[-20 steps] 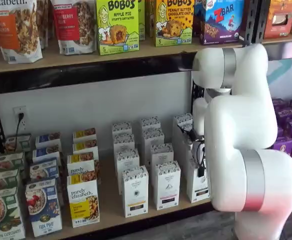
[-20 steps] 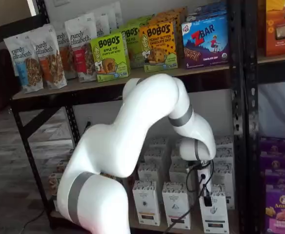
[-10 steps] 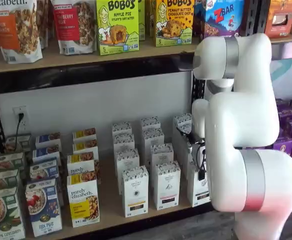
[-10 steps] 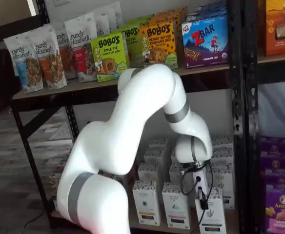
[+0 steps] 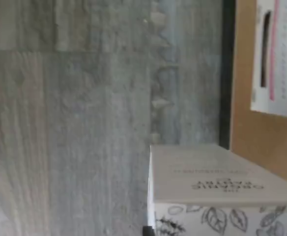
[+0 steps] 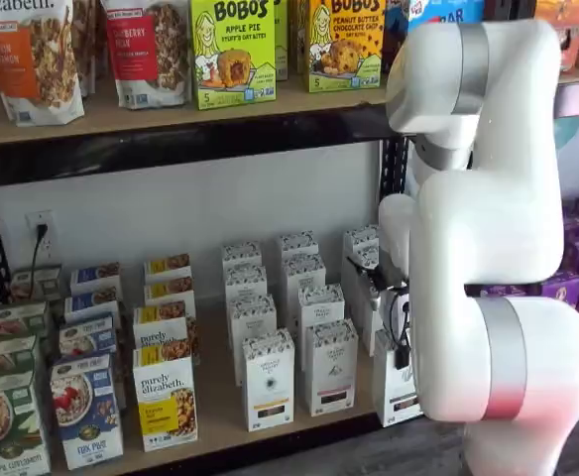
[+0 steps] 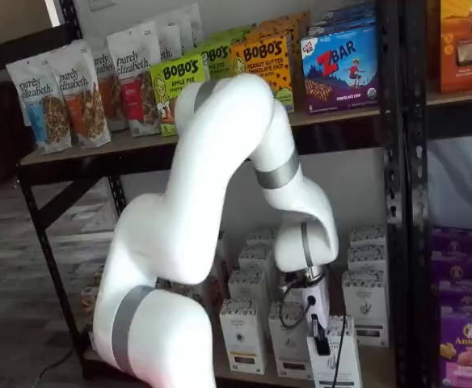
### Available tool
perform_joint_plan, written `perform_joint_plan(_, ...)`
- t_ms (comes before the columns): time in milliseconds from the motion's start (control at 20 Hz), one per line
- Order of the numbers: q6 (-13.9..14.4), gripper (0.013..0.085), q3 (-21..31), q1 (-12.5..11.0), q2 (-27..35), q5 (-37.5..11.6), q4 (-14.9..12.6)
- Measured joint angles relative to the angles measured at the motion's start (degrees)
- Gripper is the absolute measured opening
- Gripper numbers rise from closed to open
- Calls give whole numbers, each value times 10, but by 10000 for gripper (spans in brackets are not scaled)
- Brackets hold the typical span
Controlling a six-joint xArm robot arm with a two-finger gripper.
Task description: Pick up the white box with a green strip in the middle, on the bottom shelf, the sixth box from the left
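the gripper is clamped on the white box, which sits at 5 o'clock in a shelf view, out past the black front rail of the bottom shelf. at 11 o'clock are purely elizabeth granola bags; at 12 o'clock, bobo's oat-bite boxes and a zbar box. the held box's print is too blurred to read.

"BOBO'S APPLE PIE" on a green box; "ZBAR" on a blue box; "purely elizabeth" on a yellow-labelled box.
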Motion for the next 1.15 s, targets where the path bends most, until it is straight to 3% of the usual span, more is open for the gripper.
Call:
perform_joint_plan(350,14,530,142,11,-130,-13,-1)
perform_joint_plan(550,-17,530,224,30,-228,-1,48)
perform_joint_plan(750,-24,530,287,51,-322,30,76)
perform_joint_plan(1150,5,530,371,92,-484,111,81)
